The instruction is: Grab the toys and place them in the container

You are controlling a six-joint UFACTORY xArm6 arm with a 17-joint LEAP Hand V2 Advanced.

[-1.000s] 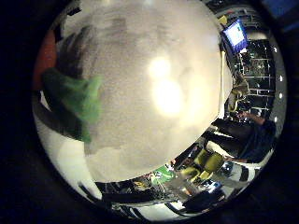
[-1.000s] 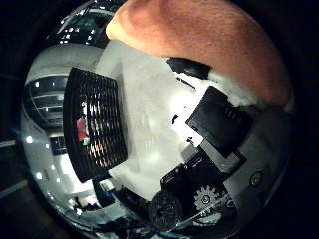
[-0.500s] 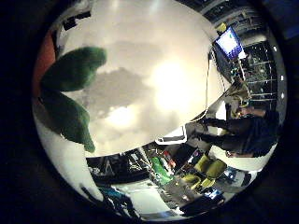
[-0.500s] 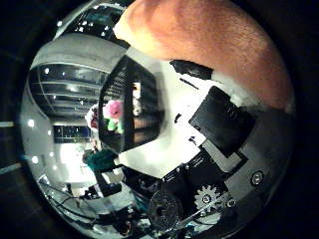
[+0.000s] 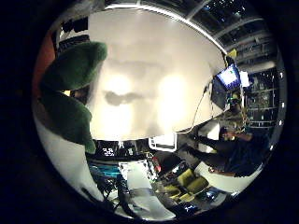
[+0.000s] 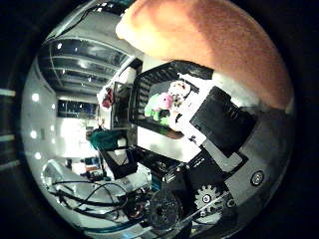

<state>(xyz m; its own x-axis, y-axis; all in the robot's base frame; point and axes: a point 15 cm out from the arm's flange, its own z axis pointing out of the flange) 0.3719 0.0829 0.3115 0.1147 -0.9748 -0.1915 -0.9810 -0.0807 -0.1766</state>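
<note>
Orange toy (image 6: 209,45) with green leaves (image 5: 70,93) against palm | hand (image 6: 219,149) curled round it | container (image 6: 159,94) beyond

Layout: toy at the palm, container beyond, table below.

A plush toy (image 6: 209,45) lies close against the palm of the hand (image 6: 219,149), between palm and fingers. Its leaf parts (image 5: 70,98) sit just beside the palm, above the table (image 5: 159,88). The container (image 6: 159,94) stands close by, with small toys (image 6: 167,102) in it.
</note>
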